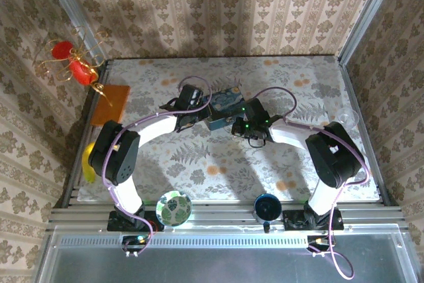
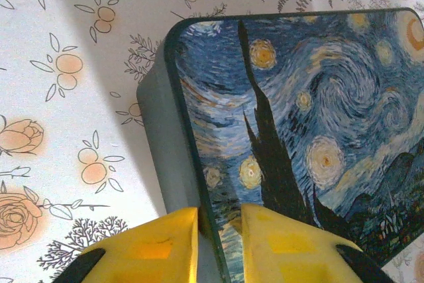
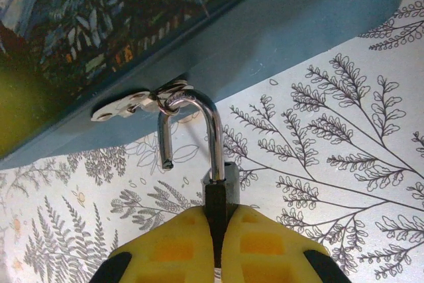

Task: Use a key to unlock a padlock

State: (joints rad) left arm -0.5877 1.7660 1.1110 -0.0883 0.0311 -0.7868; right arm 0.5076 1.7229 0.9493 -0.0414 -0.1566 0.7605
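Patterned beige wallpaper (image 1: 199,4) walls off three sides of the cell, and a cloth printed with ferns and peach flowers covers the tabletop (image 1: 199,170). On my overhead feed the blue starry-night tin (image 1: 224,103) lies flat about midway between the left and right edges, somewhat nearer the far edge than the near one. Both arms curve in to meet it from either side.

On my right wrist feed the padlock (image 3: 224,183) hangs at the tin's side wall, its shackle threaded through the ring of a small silver hasp (image 3: 126,105) fixed to that wall. The shackle stands open: one leg runs into the dark body, the other ends free in the air just beside it. The right gripper (image 3: 218,220) is clamped on the padlock's body, its yellow fingers (image 3: 172,250) pressed tight against both sides.

On the left wrist feed the left gripper (image 2: 218,220) straddles the tin's rim near a corner, one yellow finger against the grey-blue side wall and the other over the painted lid. The jaws stand narrow, but I cannot tell whether they actually pinch the rim.

An orange sheet (image 1: 111,103) lies at the left edge, and a patterned bowl (image 1: 174,208) and a dark blue cup (image 1: 267,207) sit along the near edge.
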